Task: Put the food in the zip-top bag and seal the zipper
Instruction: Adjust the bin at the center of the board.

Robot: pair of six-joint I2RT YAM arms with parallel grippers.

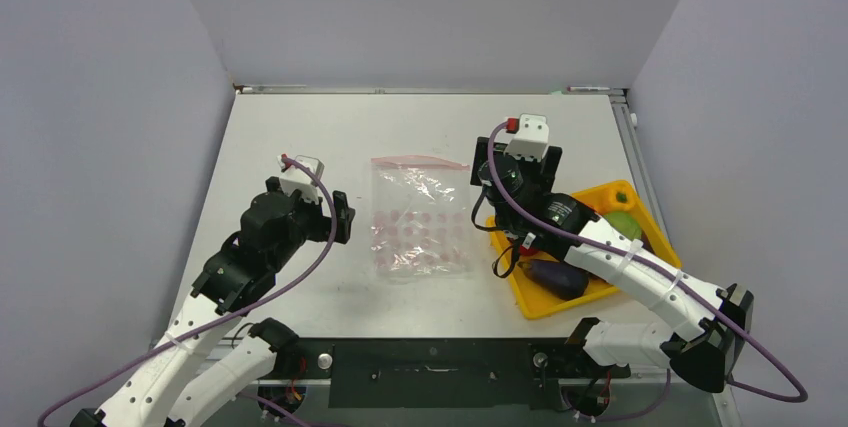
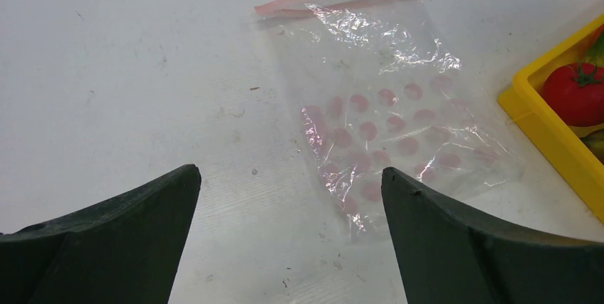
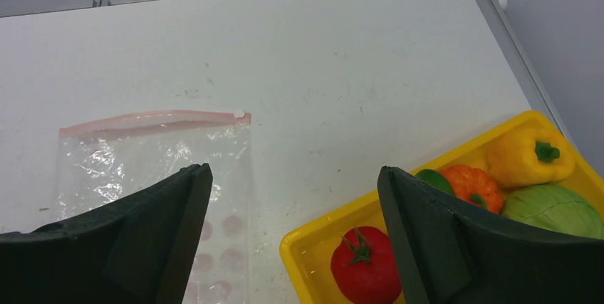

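The clear zip-top bag point(image 1: 420, 219) with pink dots lies flat on the table's middle, empty, its pinkish-red zipper point(image 1: 420, 161) at the far edge. The food sits in the yellow tray point(image 1: 545, 307) to its right: a dark purple eggplant point(image 1: 555, 277), a red tomato point(image 3: 363, 265), a yellow bell pepper point(image 3: 530, 156), an orange piece point(image 3: 470, 183) and green pieces point(image 3: 552, 208). My left gripper point(image 1: 345, 217) is open and empty, just left of the bag point(image 2: 399, 126). My right gripper point(image 1: 515, 182) is open and empty above the tray's left edge point(image 3: 320, 236), between bag point(image 3: 142, 169) and food.
The zipper's small white slider point(image 3: 240, 113) sits at the strip's right end. The tray point(image 2: 548, 126) lies close to the bag's right side. Grey walls enclose the table on three sides, and a metal rail point(image 1: 630, 137) runs along the right edge.
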